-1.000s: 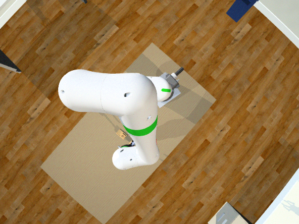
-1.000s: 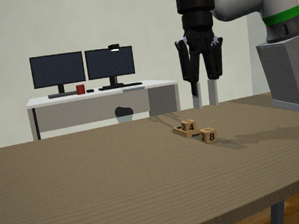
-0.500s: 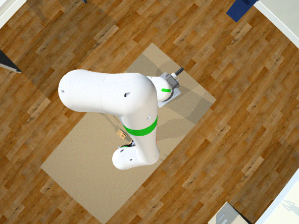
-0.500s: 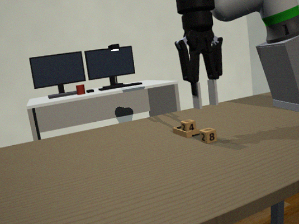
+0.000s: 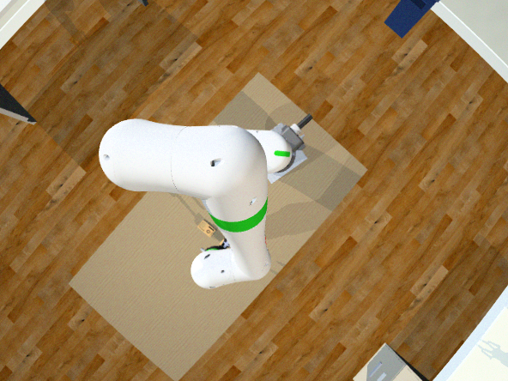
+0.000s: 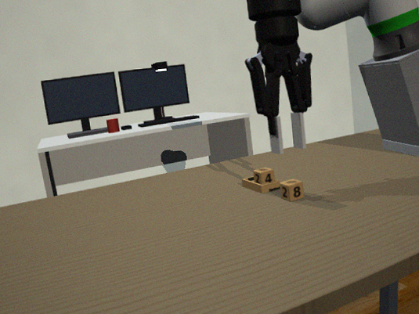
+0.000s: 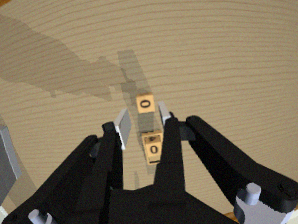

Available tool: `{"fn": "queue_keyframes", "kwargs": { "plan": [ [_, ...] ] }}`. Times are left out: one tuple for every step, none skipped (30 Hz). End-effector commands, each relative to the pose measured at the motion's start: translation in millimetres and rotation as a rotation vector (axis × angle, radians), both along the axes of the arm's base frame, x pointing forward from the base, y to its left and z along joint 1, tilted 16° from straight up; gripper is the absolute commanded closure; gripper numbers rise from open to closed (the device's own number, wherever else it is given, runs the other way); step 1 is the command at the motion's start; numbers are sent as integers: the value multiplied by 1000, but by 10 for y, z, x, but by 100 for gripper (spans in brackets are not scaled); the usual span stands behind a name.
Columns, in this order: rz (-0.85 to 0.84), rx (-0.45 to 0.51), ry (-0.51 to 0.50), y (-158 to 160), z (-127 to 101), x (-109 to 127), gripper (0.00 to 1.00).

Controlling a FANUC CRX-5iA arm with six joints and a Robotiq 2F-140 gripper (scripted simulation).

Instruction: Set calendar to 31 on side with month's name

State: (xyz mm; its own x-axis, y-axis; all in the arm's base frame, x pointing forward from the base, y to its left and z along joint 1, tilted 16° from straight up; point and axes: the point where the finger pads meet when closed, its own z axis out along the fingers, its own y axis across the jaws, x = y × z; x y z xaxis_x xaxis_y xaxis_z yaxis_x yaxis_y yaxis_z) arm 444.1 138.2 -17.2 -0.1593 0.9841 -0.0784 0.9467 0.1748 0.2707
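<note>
The gripper (image 6: 289, 146) hangs well above the table (image 6: 140, 239), its pale fingers (image 6: 298, 130) drawn in to a narrow gap with nothing between them, pointing straight down. Below it and slightly nearer sits the small wooden tray (image 6: 254, 184), flat on the table, with one cube (image 6: 264, 175) standing in it and showing a 2 and a 4 on its near sides. The second cube (image 6: 292, 190) rests outside the tray, just to its right and nearer, showing a 2 and an 8. Neither 3 nor 1 faces out in these views, so both cubes likely need turning. The main risk is a descent with the fingers this narrow: they could land on a cube's top rather than straddle it, knocking it over or shoving the light tray along the table. A pinch near a cube's edge could also let it twist and slip during a turn.
</note>
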Motion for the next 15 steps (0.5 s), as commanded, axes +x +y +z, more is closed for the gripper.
{"fn": "queue_keyframes", "kwargs": {
  "plan": [
    [0, 0, 0, 0, -19, 7, 71],
    [0, 0, -1, 0, -27, 10, 71],
    [0, 0, -1, 0, -35, 12, 71],
    [0, 0, -1, -1, -45, 15, 71],
    [0, 0, -1, -1, -55, 18, 71],
    [0, 0, -1, -1, -66, 21, 71],
    [0, 0, -1, -2, -78, 25, 71],
    [0, 0, -1, -2, -78, 25, 71],
    [0, 0, -1, -2, -78, 25, 71],
    [0, 0, -1, -2, -90, 28, 71],
    [0, 0, -1, -3, -103, 32, 71],
    [0, 0, -1, -3, -117, 36, 71],
    [0, 0, -1, -3, -130, 40, 71],
    [0, 0, -1, -4, -145, 45, 71],
    [0, 0, -1, -4, -160, 49, 71]
  ]
}}
